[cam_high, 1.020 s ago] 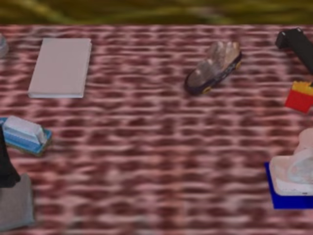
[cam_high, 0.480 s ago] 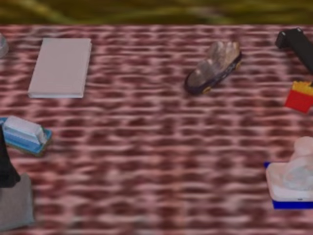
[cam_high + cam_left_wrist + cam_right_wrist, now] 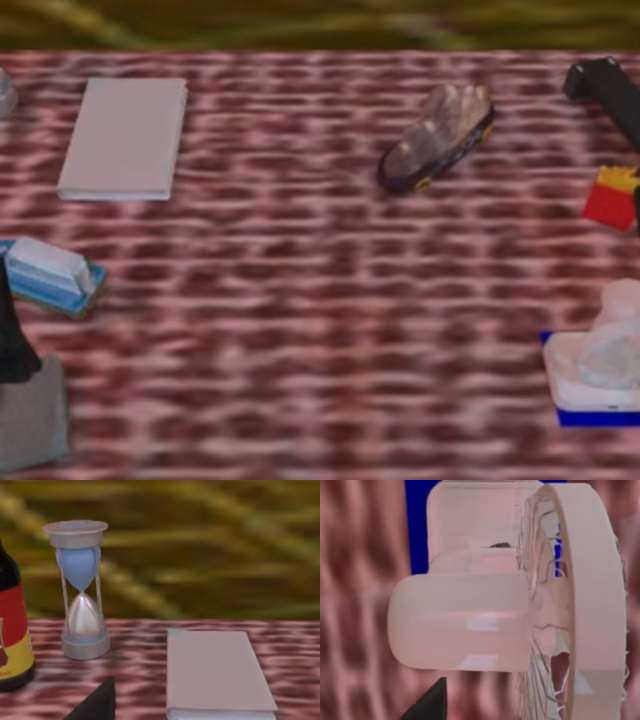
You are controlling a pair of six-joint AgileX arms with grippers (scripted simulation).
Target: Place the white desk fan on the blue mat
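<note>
On the flat blue mat [image 3: 597,417], the glossy round white desk fan [image 3: 598,367]; both arms' fingers' state untellable.

Top view: from high above, slanting down on the surface [image 3: 320,300]. Left wrist view: low, level, facing the grey slab [image 3: 217,672], shared with top view [image 3: 125,137]. Right wrist view: very near the white desk fan [image 3: 510,610], also in top view [image 3: 605,365].

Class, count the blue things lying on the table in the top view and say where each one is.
2. The blue mat lies at the right edge, under the white desk fan. A white-and-blue block lies at the left edge. More may be hidden beyond the frame.
</note>
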